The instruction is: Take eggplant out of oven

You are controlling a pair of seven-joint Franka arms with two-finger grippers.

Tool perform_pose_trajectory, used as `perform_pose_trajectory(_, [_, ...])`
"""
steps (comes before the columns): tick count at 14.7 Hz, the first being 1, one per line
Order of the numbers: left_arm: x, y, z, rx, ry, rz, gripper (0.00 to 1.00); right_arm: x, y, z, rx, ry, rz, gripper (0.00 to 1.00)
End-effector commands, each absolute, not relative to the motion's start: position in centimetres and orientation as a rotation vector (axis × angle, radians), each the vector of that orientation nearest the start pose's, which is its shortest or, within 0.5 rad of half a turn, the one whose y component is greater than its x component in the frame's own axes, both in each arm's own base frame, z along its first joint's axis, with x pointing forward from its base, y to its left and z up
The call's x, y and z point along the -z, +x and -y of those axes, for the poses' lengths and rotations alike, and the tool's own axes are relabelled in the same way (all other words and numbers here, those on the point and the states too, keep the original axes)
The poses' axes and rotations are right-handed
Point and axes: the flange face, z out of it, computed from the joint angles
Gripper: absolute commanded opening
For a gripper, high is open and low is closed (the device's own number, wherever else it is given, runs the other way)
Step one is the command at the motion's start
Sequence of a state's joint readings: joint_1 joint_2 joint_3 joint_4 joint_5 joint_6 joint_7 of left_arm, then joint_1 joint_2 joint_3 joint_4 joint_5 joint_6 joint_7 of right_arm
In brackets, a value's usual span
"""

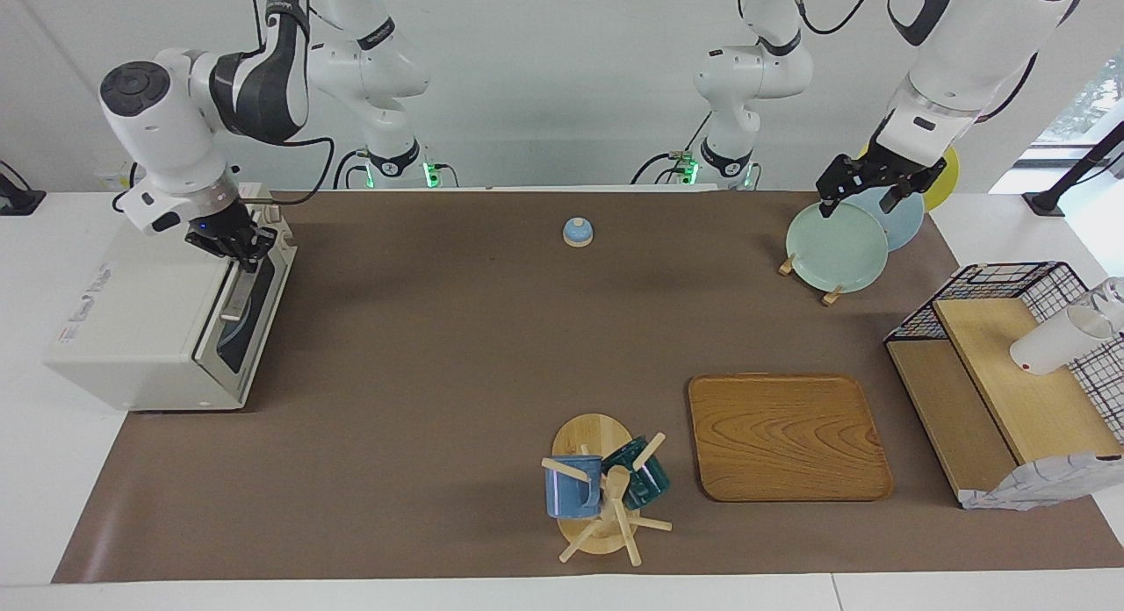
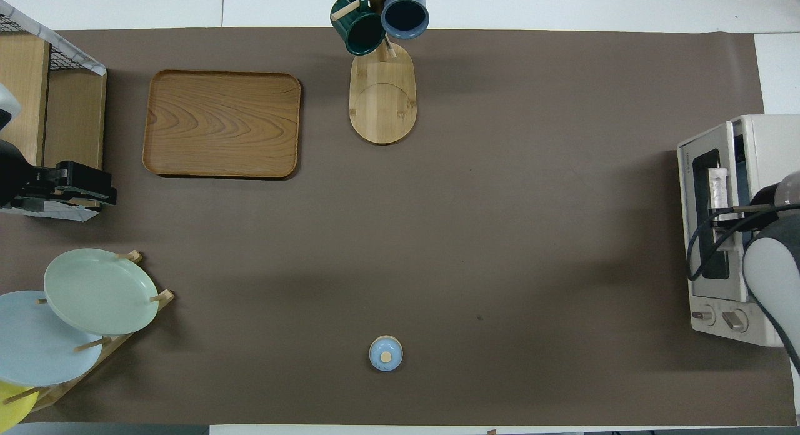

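The off-white oven stands at the right arm's end of the table, its dark glass door partly open; it also shows in the overhead view. The eggplant is hidden. My right gripper is at the top of the door, at the end of the metal bar handle nearer to the robots; in the overhead view the handle shows beside my right gripper. My left gripper is open and empty, raised near the plates, and waits; it also shows in the overhead view.
A plate rack holds a green plate and a blue plate. A wooden tray, a mug tree with two mugs, a small blue lid and a black wire basket with wooden shelves are on the brown mat.
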State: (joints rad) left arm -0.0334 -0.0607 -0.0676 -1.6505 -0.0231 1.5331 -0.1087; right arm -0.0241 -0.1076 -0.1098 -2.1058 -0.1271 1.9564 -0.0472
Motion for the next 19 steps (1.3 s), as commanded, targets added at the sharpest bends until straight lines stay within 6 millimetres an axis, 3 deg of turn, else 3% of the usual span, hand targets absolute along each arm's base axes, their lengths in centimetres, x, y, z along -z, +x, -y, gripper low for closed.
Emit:
perform_pose_trajectory(1, [-61.7,52.3,5.4,-0.092,-3.149,0.020,1.00,-42.1,53.1,3.9,-0.009,-3.216,-0.095,0.00])
perform_pose_trajectory(5, [-61.7,52.3,5.4,-0.092,-3.149,0.020,1.00,-38.9,54.1,3.8,-0.003,-3.157,-0.092,0.00])
perform_pose_trajectory(9, [-61.7,52.3,5.4,-0.092,-3.149,0.020,1.00,-35.6,53.4,1.6,0.084,-3.156,-0.029,0.00])
perform_pose_trajectory(13, [-61.7,52.3,5.4,-0.092,-3.149,0.020,1.00,-31.8,53.2,1.4,0.080,-3.153,-0.034,0.00])
perform_pose_trajectory(17, [-61.7,52.3,5.4,-0.092,-3.149,0.020,1.00,-32.0,53.7,-1.0,0.086,-3.085,-0.092,0.00])
perform_pose_trajectory(19, [-61.7,52.3,5.4,-0.092,-3.149,0.020,1.00,-34.1,54.7,-2.2,0.072,-3.076,-0.066,0.00])
